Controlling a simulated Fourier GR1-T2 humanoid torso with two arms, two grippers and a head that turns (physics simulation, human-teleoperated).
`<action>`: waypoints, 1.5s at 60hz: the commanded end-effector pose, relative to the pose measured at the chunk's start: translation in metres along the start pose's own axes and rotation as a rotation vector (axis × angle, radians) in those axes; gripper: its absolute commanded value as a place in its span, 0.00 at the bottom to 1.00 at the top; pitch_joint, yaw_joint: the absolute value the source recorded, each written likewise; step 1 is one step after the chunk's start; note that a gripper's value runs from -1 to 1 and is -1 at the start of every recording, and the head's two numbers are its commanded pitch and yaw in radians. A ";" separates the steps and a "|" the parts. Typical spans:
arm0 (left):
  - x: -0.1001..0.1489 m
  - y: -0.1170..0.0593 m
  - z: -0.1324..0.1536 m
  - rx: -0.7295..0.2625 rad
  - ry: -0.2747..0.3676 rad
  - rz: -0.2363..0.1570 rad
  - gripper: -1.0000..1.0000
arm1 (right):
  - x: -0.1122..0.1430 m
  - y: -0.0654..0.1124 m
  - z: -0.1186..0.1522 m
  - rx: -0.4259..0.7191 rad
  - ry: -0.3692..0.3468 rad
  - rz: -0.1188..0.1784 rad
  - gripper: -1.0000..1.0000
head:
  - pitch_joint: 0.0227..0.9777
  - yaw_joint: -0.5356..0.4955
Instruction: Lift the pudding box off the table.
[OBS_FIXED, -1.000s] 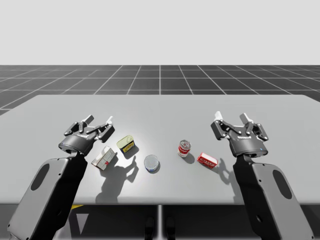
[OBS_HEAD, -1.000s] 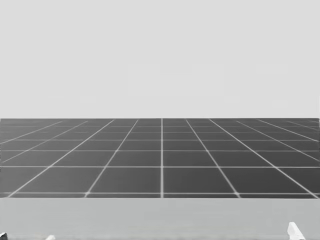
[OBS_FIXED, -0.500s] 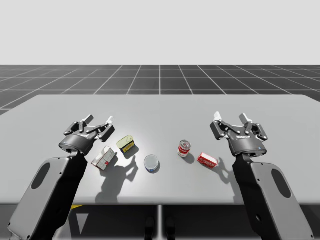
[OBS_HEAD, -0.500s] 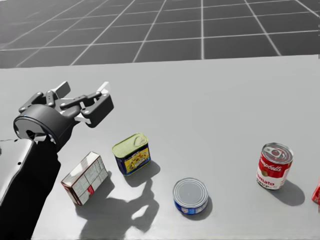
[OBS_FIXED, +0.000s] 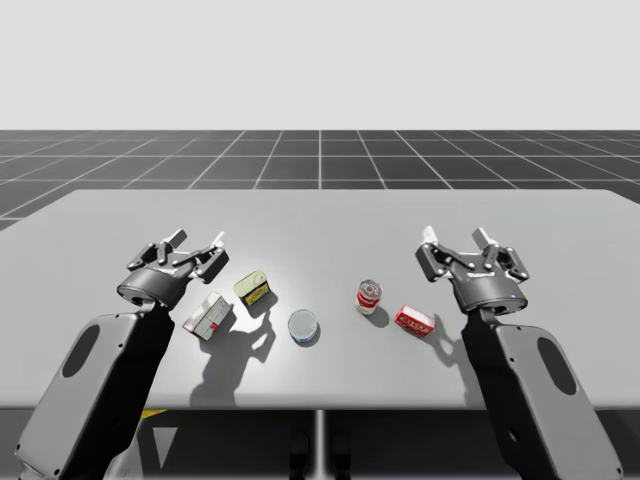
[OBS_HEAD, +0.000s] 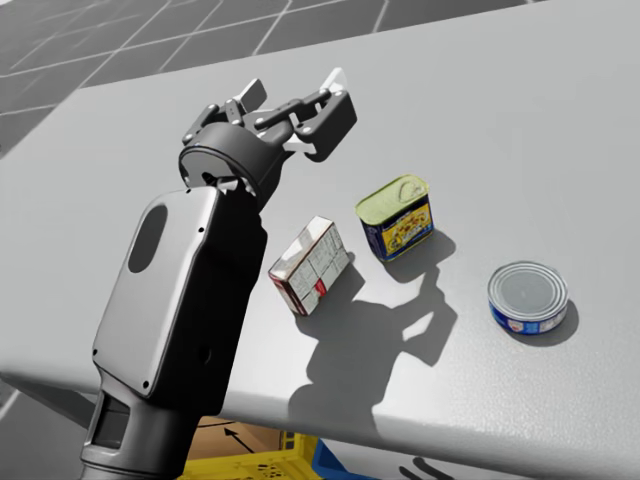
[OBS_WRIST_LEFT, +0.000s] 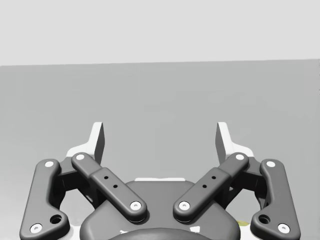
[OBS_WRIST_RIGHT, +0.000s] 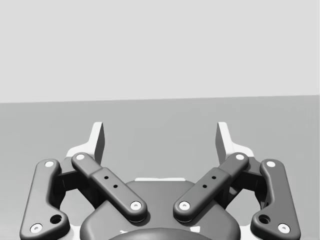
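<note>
Whitish pudding box (OBS_FIXED: 209, 316) lying on the grey tabletop (OBS_FIXED: 320, 215), near the robot's left hand (OBS_FIXED: 199, 239) (fingers spread wide, holding nothing), a green-topped tin (OBS_FIXED: 252, 288) just beside the box, right hand (OBS_FIXED: 455, 235) spread wide too, near a small red box (OBS_FIXED: 414, 321)

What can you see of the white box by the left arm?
The white box is a small cardboard-looking carton: pale faces with a grid-like print, and red and brown on its near end. It lies closed on the table, set diagonally, casting a shadow. Nothing touches it: the left gripper is open beyond it, and the green-lidded can stands apart beside it.
</note>
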 end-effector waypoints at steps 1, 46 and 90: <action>0.004 0.000 0.002 -0.007 -0.003 0.021 0.00 | -0.001 0.001 0.000 0.002 0.005 0.006 0.00 | 0.86 0.93; 0.000 0.032 0.137 -0.170 0.210 -0.080 0.00 | -0.004 0.001 -0.001 -0.019 0.008 0.039 0.00 | 0.86 0.94; -0.095 0.036 0.125 -0.163 0.379 -0.006 0.00 | -0.005 -0.001 -0.003 -0.028 0.003 0.048 0.00 | 0.85 0.92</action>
